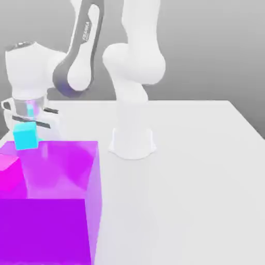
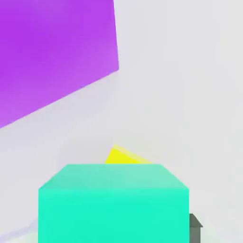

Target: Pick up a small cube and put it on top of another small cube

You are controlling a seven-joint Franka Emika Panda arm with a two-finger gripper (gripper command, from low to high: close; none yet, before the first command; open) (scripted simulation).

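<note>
The small cube (image 2: 114,209) is mint-green and sits close up in the hand view, with one dark fingertip (image 2: 195,227) against its side. My gripper (image 1: 29,123) is shut on it. In the exterior view the gripper hangs at the far left, just behind the big purple block. Directly under the fingers there is another small cube (image 1: 26,137), bright cyan. From these views I cannot tell whether the mint-green cube touches the cyan one.
A big translucent purple block (image 1: 52,207) (image 2: 52,52) fills the exterior view's lower left. A small magenta cube (image 1: 9,168) shows at its left edge. A yellow object (image 2: 124,156) lies beyond the mint-green cube. The arm's white base (image 1: 132,141) stands mid-table, with white tabletop (image 1: 207,196) to its right.
</note>
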